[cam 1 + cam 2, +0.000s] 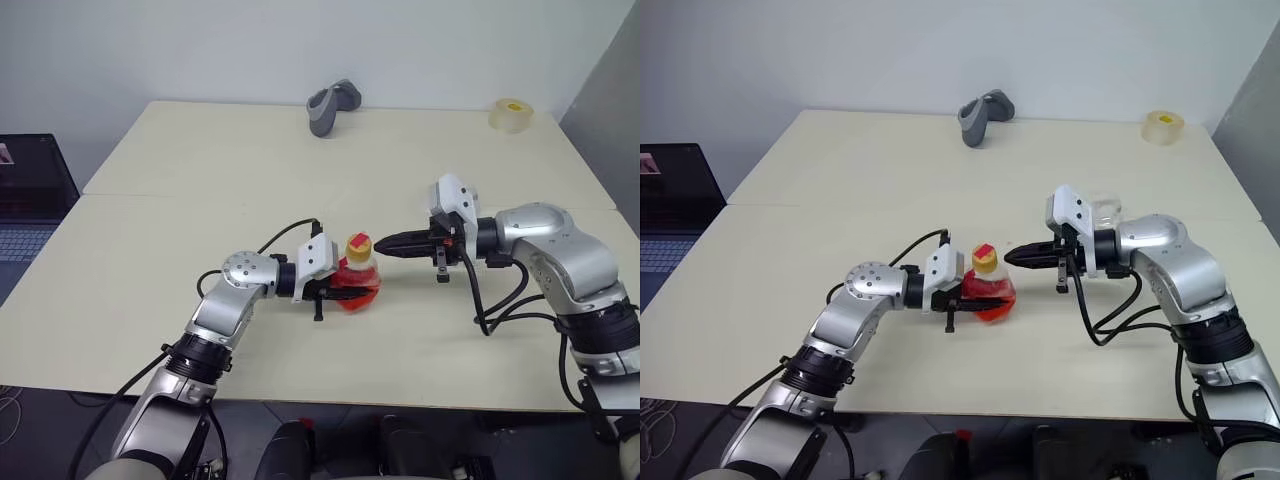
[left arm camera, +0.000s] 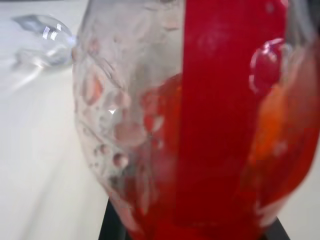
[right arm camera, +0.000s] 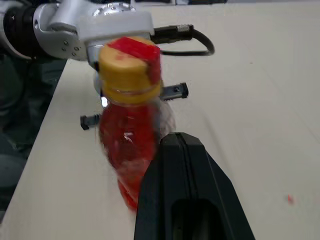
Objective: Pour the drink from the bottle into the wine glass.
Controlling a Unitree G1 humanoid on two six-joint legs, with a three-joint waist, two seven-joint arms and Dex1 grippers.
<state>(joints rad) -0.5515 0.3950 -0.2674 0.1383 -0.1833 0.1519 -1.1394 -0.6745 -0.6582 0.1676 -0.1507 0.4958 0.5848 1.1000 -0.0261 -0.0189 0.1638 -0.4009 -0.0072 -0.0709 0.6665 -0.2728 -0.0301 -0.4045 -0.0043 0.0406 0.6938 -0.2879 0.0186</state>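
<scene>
The cream worktop (image 1: pixel 150 300) takes up most of the head views, with a seam running across it in the upper half. At the far left edge of the frame a dark laptop (image 1: pixel 30 200) sits off the worktop. At the top centre, on the far edge, lies a grey curved object (image 1: pixel 333 105), and in the upper right corner a roll of clear tape (image 1: pixel 511 114) (yellow at its core). Nothing lies between the two arms and the middle of the worktop.

The bottle (image 1: pixel 357 283) stands upright in the centre of the frame, slightly below the middle, its red and yellow cap (image 1: pixel 358 245) on. The drink (image 1: pixel 990 295) fills its bulbous base, red-orange, with the red label band (image 2: pixel 230 115) close against the left wrist camera. The wine glass (image 1: pixel 1104 212) shows just behind the right wrist, right of centre, clear and hard to make out; its bowl appears in the upper left corner of the left wrist view, and whether it holds anything cannot be told.

The left tool (image 1: pixel 335 288) reaches in from the left and pinches the bottle around its base. The right tool (image 1: pixel 382 243) comes in from the right, roughly level, its fingers (image 3: pixel 187 185) pressed together holding nothing, the tip just beside the cap; whether it touches cannot be told.
</scene>
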